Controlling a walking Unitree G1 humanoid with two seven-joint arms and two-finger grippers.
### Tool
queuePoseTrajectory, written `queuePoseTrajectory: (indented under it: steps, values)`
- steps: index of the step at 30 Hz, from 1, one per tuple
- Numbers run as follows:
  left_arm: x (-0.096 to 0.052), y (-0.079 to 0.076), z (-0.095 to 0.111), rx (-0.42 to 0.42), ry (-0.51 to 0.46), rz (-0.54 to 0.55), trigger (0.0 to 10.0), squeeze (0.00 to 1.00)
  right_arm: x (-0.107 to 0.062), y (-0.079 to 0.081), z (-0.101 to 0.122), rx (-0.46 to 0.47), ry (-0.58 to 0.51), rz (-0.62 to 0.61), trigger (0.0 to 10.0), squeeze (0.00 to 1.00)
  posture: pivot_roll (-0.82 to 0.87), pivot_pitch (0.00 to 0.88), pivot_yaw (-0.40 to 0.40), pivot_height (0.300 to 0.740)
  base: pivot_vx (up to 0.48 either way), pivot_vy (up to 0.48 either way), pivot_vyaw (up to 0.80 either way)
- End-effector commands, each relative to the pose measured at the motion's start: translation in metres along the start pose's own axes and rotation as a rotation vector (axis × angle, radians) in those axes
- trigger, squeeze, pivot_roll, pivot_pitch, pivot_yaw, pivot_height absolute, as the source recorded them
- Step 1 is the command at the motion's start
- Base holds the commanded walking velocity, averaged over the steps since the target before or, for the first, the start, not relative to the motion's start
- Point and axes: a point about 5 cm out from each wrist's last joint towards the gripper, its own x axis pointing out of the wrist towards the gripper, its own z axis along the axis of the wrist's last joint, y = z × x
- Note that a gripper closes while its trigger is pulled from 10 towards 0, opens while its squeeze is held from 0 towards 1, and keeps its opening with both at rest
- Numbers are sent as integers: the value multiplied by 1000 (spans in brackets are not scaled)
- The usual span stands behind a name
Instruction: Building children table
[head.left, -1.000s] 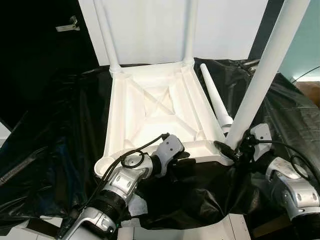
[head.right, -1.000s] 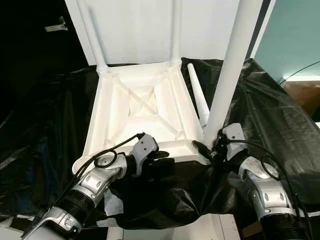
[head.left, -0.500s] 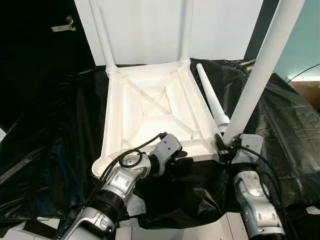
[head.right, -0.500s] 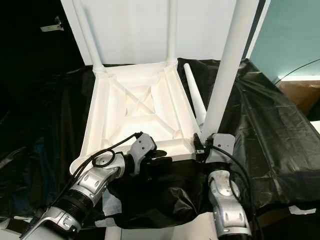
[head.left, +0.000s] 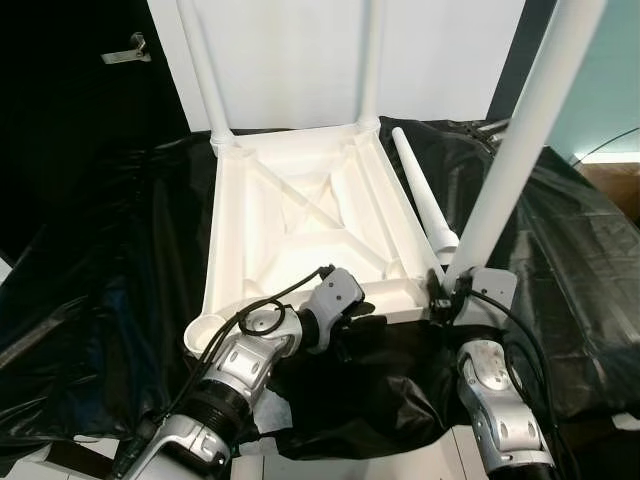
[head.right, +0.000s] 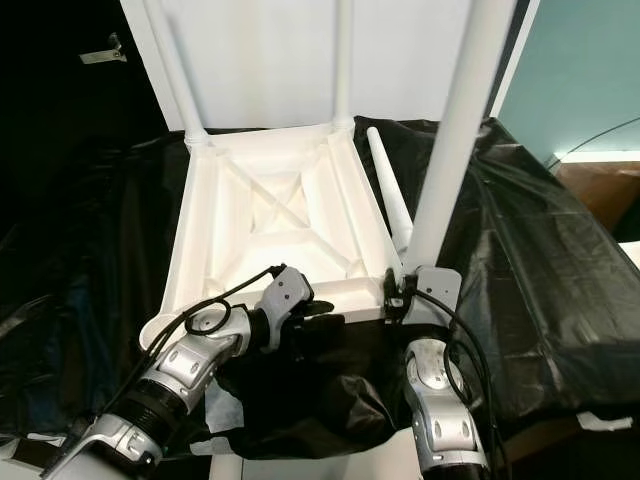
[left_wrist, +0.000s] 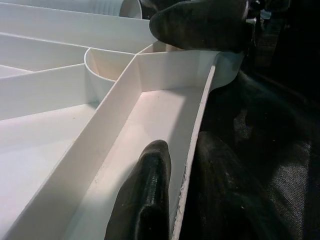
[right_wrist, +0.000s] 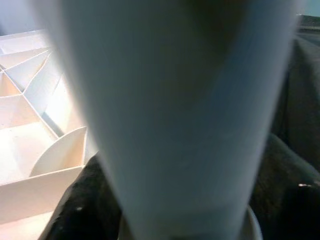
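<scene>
1. Left gripper (head.left: 362, 316) clamped on near rim of upturned white tabletop (head.left: 300, 220); one finger (left_wrist: 145, 200) inside the rim, other outside.
2. Right gripper (head.left: 447, 297) at tabletop's near right corner, grasping base of upright white leg (head.left: 520, 140) w/ both fingers.
3. Loose leg (head.left: 425, 200) lies on black sheet (head.left: 120, 300), just beyond right gripper, beside tabletop.
4. Two legs (head.left: 205, 70) stand at far corners.

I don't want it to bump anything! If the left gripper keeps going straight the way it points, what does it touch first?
The left gripper straddles the near wall of the upside-down table. Straight ahead, it would probably first meet the round corner socket beside the right gripper holding a leg; depth is uncertain.
</scene>
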Motion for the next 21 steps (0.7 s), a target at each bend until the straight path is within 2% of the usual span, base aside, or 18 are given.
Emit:
queuePoseTrajectory:
  steps: [1, 6, 7, 8, 9, 11, 12, 15, 21]
  values:
    - [2, -13, -20, -48, 72, -97, 10000, 0, 1, 0, -2, -18, 3, 17, 10000, 1000, -62, 5, 10, 740, 0, 0, 0]
    - [5, -17, -20, -48, 68, -105, 10000, 0, 3, 2, 3, -69, -39, 71, 10000, 1000, -73, 3, 1, 740, 0, 0, 0]
    - [6, -17, -19, -48, 66, -106, 10000, 0, 1, 6, 3, -66, -39, 118, 10000, 157, -73, 3, -1, 740, 0, 0, 0]
    - [7, -17, -19, -48, 65, -106, 10000, 0, -2, 10, 2, -57, -36, 168, 10000, 0, -74, 3, -1, 740, 0, 0, 0]
    - [7, -17, -19, -48, 65, -106, 10000, 0, -2, 10, 2, -57, -36, 168, 10000, 0, -74, 3, -1, 740, 0, 0, 0]
    - [6, -17, -19, -48, 64, -107, 10000, 0, -7, 16, -1, -35, -17, 292, 10000, 0, -74, 3, -1, 740, 0, 0, 0]
    - [6, -17, -19, -48, 64, -107, 10000, 0, -7, 16, -1, -35, -17, 292, 10000, 0, -74, 3, -1, 740, 0, 0, 0]
    - [6, -16, -19, -45, 67, -110, 10000, 0, -15, 14, -6, -58, 4, 475, 10000, 0, -83, 0, 4, 740, 0, 0, 0]
    - [6, -15, -18, -42, 68, -112, 10000, 0, -15, 7, -6, -92, 10, 562, 10000, 0, -86, 0, 7, 740, 0, 0, 0]
